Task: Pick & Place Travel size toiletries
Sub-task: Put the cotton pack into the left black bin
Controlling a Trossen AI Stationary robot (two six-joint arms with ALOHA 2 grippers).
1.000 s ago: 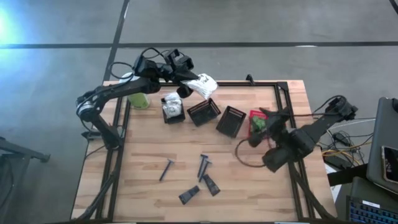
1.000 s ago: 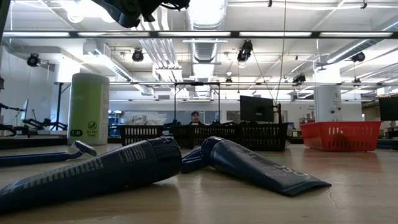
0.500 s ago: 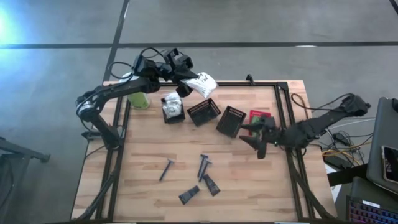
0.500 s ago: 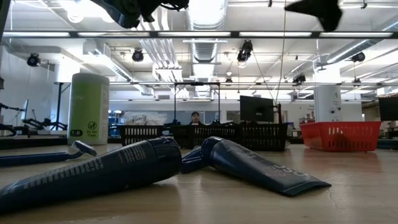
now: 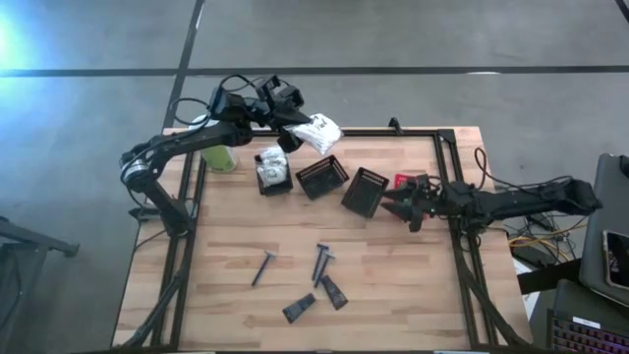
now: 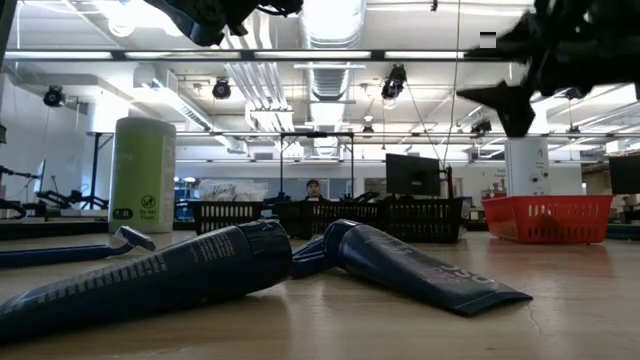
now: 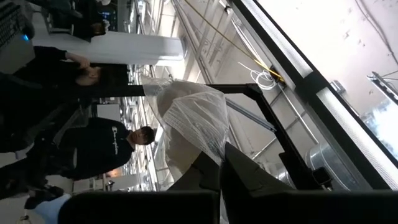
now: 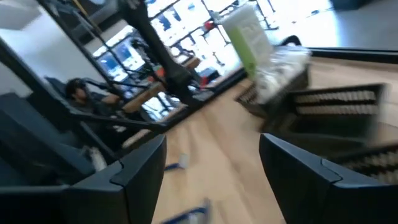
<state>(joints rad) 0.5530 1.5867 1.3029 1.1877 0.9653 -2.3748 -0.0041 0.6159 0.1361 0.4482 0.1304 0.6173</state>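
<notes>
White crinkly packet point(image 5: 316, 131) held aloft in the left gripper point(image 5: 292, 126), jaws clenched on it, above the desk's point(image 5: 226, 246) far edge, near the black basket point(image 5: 322, 177) and just past a small basket point(image 5: 273, 173) holding more white packets. In the left wrist view the packet point(image 7: 196, 121) hangs pinched between the dark fingers point(image 7: 249, 180). Other toiletries lie loose on the near half of the desk: two dark slim tubes point(image 5: 332, 291), what look like razors point(image 5: 262, 266) beside them, though small from above. Low view shows two dark tubes point(image 6: 420, 268) lying flat up close. Right gripper point(image 5: 405, 206) hovers near the second black basket point(image 5: 366, 191) and red basket point(image 5: 405, 182), jaws released, holding nothing. Pale-green canister point(image 5: 220, 158) stands at the far left corner.
</notes>
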